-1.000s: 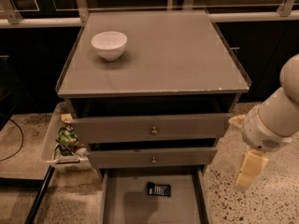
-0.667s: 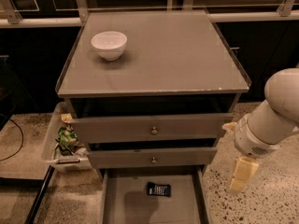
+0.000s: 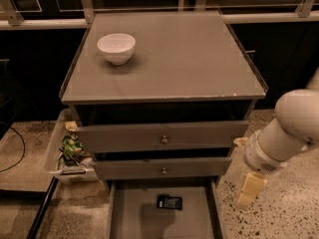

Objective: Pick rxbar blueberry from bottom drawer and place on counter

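Grey bottom drawer (image 3: 192, 219), pulled out at the foot of the cabinet (image 3: 84, 133): do we see the rxbar blueberry in it?

We do. The rxbar blueberry (image 3: 169, 202) lies flat on the drawer's plain floor, towards the back and about midway across. It is a small dark wrapper with pale print, and nothing touches it.

And where do we find the gripper?

We find the gripper (image 3: 247, 195) on the right, outside the cabinet. It hangs cream-coloured below the white arm (image 3: 289, 128) and points down at the speckled floor (image 3: 294, 218). It sits near the open drawer's right-hand rim and well apart from the bar. It is open, and we make out nothing held in it.

What do we have on the counter?

On the counter (image 3: 189, 59) a white bowl (image 3: 116, 47) stands upright near the back left corner. The counter's front edge is pale, with a chip near its right end.

And the rest?

Above the open drawer we see the middle drawer (image 3: 129, 169) and the top drawer (image 3: 119, 136), each with a small round knob at its centre. Against the cabinet's left side we see a plastic bin (image 3: 54, 156) with green packets in it.
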Controlling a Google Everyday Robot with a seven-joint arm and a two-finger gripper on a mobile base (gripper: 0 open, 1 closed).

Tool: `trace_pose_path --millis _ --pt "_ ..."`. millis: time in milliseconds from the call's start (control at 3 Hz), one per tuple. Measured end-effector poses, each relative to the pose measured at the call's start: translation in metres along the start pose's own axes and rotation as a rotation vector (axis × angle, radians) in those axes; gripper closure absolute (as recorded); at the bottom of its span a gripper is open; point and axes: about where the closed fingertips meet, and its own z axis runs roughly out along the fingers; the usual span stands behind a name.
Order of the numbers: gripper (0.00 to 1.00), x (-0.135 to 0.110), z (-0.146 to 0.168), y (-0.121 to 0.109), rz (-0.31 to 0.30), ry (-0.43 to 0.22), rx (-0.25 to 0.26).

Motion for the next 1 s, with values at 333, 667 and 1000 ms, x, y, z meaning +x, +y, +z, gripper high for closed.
trace_pose_path --millis 333,667,1000 --pt "0.00 0.016 0.051 -0.019 0.009 -0.030 0.022" --pt "0.00 0.023 0.093 -0.033 -0.029 -0.071 0.042" --pt "0.00 0.031 0.130 -0.039 -0.045 -0.125 0.026"
